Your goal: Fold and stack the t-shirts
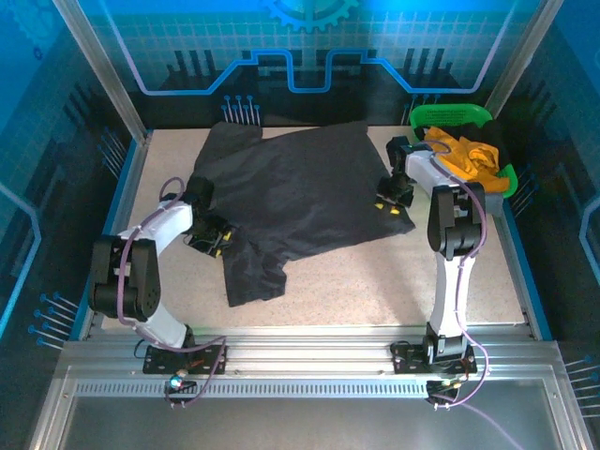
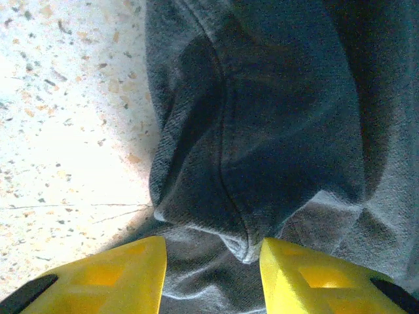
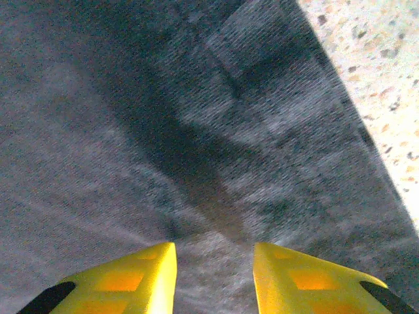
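Checking both wrist views, I find the black t-shirt [image 1: 300, 192] spread between the left gripper [image 2: 213, 255] and the right gripper [image 3: 215, 255], long axis running from one to the other. The left straddles a bunched hem [image 2: 226, 196], the right straddles flat cloth beside the edge. Both stand part-open; whether either clamps, I cannot tell.

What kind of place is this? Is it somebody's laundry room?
Probably not: it looks like a robot test booth. Blue printed wall panels surround a speckled beige table, and two black-and-white robot arms are bolted to a ribbed metal rail.
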